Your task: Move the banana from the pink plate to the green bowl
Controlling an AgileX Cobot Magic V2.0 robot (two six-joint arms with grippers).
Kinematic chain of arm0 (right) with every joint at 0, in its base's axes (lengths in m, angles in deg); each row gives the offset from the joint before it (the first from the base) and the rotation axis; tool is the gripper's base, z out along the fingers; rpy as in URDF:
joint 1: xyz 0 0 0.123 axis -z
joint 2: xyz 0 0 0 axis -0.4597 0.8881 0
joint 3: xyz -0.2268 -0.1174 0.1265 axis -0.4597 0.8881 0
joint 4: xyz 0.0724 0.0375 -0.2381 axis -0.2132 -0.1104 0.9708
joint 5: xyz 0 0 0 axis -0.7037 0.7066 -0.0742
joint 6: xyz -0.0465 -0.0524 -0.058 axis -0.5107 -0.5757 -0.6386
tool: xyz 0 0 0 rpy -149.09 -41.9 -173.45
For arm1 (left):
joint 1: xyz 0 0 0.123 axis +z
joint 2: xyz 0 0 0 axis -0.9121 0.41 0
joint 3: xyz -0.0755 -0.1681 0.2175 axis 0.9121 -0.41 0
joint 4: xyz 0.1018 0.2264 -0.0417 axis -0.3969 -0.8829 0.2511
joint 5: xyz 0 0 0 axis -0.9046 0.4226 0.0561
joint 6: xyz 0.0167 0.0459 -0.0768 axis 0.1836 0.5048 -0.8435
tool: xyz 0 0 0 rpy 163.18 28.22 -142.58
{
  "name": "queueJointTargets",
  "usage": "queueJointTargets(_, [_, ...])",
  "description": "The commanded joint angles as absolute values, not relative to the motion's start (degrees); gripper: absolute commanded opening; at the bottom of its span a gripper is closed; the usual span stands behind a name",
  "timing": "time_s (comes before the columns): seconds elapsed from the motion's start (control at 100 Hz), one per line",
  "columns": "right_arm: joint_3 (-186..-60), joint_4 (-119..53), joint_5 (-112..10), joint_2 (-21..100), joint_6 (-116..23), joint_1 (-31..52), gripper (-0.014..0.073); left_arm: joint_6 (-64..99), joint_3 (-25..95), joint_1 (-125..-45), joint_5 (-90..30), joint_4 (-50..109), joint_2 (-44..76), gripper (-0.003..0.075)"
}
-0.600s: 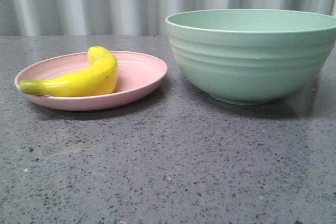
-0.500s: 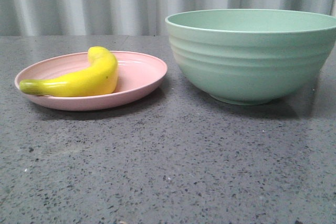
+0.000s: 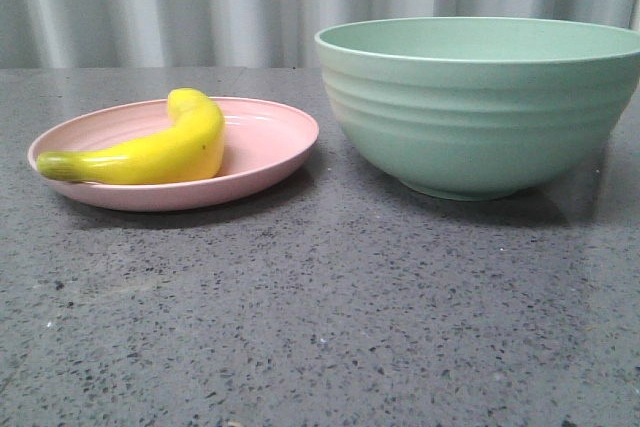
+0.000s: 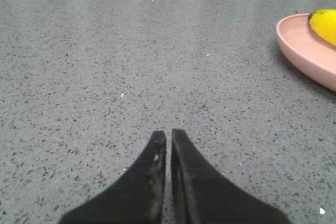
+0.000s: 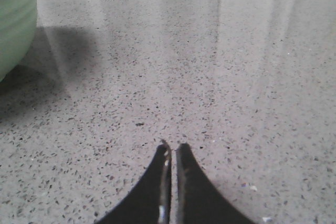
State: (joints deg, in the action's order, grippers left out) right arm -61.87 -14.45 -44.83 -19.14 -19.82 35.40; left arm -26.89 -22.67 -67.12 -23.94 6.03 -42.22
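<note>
You see the banana [image 3: 150, 150] lying on the pink plate [image 3: 262, 137] left of the green bowl [image 3: 480, 107], whose right edge is cut off; both grippers' jaws are pressed together, empty.

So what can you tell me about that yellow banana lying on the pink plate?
The glossy, bright yellow curved banana looks plastic, with a greenish stem end pointing left in the front view. It lies on its side on the shallow pale pink round plate, toward the plate's left half, curving away toward the back. Only the plate touches it; no gripper is near. The left wrist view catches just one yellow end over the plate's rim.
</note>
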Motion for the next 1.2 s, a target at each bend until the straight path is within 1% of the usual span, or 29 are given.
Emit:
queueJointTargets(0.0, [-60.66,-14.38,-45.82,-20.25,-19.8,35.61,-0.0062,-26.96,-23.17,-66.96,-26.82,6.28,-43.81,-0.002])
queueJointTargets(0.62, [-60.66,-14.38,-45.82,-20.25,-19.8,35.61,-0.0062,-26.96,-23.17,-66.96,-27.79,5.72,-43.81,-0.002])
queueJointTargets(0.7, [-60.66,-14.38,-45.82,-20.25,-19.8,35.61,-0.0062,-26.96,-23.17,-66.96,-28.95,3.32,-43.81,-0.002])
queueJointTargets(0.92, [-60.66,-14.38,-46.19,-20.25,-19.8,35.61,-0.0062,-26.96,-23.17,-66.96,-31.93,3.7,-43.81,-0.002])
queueJointTargets(1.04, [-60.66,-14.38,-48.78,-20.25,-19.8,35.61,-0.0062,-26.96,-23.17,-66.96,-31.93,3.7,-43.81,-0.002])
queueJointTargets(1.19, [-60.66,-14.91,-55.03,-20.25,-19.8,35.61,-0.0062,-26.96,-23.17,-66.96,-32.29,3.7,-43.81,-0.002])
